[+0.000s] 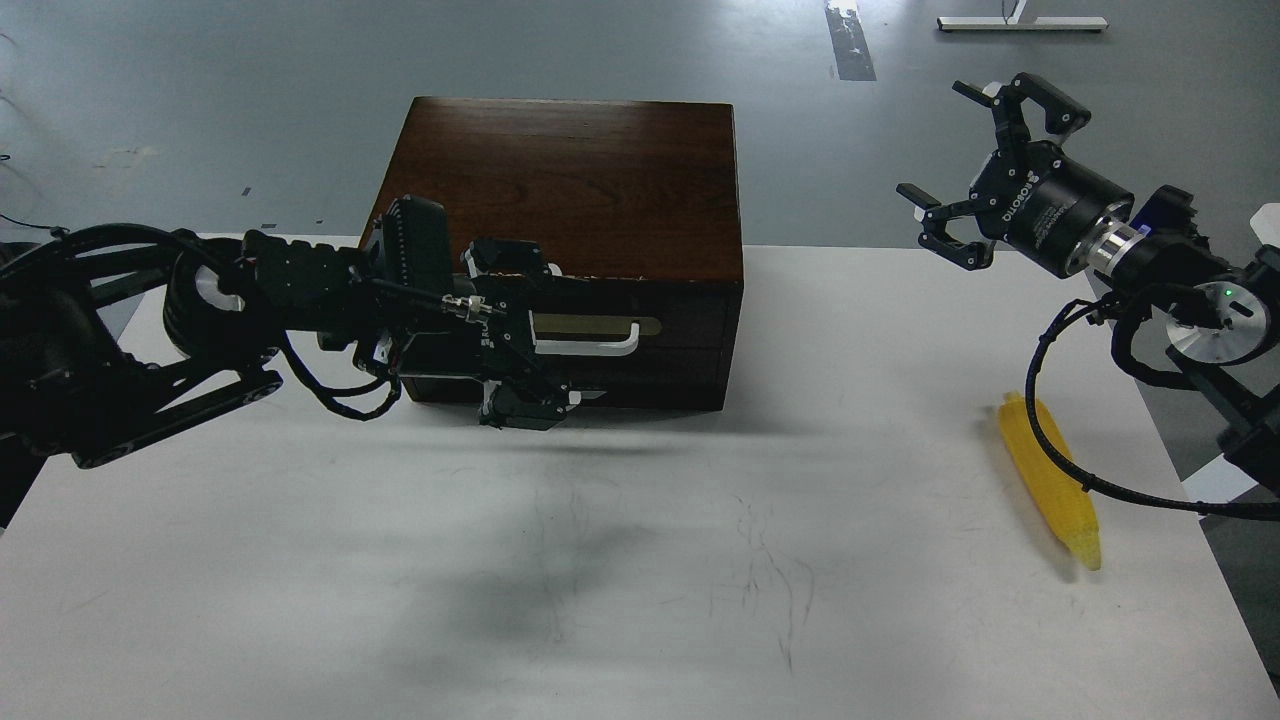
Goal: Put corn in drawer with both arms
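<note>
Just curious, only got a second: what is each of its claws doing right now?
Left gripper: at the drawer's white handle; open.
Right gripper: open, holding nothing, raised well away from the corn.

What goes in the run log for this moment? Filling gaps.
left gripper: at drawer handle | right gripper: open, raised | corn: on table | drawer: closed

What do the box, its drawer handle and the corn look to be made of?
Box: dark brown wood, smooth semi-gloss finish, grain visible on top. Drawer handle: white bar, probably plastic or painted metal; unclear which. Corn: bright yellow, slightly translucent with ridged rows, likely plastic.
</note>
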You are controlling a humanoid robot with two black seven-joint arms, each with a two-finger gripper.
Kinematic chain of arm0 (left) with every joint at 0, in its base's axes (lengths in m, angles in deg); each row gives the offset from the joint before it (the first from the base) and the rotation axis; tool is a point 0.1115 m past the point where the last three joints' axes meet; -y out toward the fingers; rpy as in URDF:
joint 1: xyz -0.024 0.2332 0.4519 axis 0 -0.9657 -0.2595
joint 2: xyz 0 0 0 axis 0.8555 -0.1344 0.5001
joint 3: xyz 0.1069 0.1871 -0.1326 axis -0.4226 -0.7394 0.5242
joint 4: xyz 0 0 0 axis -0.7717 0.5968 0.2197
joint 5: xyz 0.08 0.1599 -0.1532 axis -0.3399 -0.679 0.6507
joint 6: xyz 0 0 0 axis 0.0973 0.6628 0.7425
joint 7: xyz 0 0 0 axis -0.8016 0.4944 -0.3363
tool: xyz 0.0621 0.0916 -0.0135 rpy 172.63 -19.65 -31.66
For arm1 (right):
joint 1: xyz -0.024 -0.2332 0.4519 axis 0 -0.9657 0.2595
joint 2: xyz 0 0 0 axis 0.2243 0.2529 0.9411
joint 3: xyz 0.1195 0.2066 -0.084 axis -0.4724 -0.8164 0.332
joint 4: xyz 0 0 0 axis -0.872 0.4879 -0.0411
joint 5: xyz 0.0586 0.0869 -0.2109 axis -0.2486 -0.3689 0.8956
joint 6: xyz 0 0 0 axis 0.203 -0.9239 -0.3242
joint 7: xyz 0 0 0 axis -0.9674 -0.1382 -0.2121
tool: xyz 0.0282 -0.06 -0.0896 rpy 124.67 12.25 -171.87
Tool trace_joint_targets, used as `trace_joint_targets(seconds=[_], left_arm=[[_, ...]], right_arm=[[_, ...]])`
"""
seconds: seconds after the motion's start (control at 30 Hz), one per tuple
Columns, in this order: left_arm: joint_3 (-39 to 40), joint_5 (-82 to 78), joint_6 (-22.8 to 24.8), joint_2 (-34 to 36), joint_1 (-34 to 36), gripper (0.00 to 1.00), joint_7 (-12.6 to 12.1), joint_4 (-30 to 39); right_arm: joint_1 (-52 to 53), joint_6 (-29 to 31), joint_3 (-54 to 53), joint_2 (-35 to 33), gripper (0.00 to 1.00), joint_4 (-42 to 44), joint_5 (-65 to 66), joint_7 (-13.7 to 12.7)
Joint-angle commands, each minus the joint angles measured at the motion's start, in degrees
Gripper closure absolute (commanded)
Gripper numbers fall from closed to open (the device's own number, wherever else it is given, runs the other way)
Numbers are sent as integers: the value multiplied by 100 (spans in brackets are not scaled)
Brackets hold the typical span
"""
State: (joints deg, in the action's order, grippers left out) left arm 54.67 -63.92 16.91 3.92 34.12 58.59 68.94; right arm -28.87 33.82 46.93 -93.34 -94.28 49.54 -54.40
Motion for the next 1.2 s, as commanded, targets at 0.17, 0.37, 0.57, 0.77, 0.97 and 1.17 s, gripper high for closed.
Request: trace_joint_targets(seconds=[0.17, 0.37, 0.57, 0.77, 0.97, 1.17], left_arm=[[-7, 0, 0, 40, -1, 2, 0, 21], [1, 0, 0, 41, -9, 2, 0, 21], [1, 0, 9, 40, -45, 2, 0, 13], [10, 0, 9, 110, -316, 2, 0, 21], [10, 0, 9, 120, -352, 2, 0, 13], [10, 0, 18, 67, -352, 2, 0, -40]], right_arm=[[0, 0, 5, -9, 0, -1, 0, 0], [-9, 0, 5, -88, 0, -9, 0, 9], [0, 0, -4, -167, 0, -27, 0, 9], [-9, 0, 5, -211, 0, -36, -9, 9], [-18, 0, 5, -211, 0, -36, -9, 9], [-35, 0, 5, -211, 0, -27, 0, 9]])
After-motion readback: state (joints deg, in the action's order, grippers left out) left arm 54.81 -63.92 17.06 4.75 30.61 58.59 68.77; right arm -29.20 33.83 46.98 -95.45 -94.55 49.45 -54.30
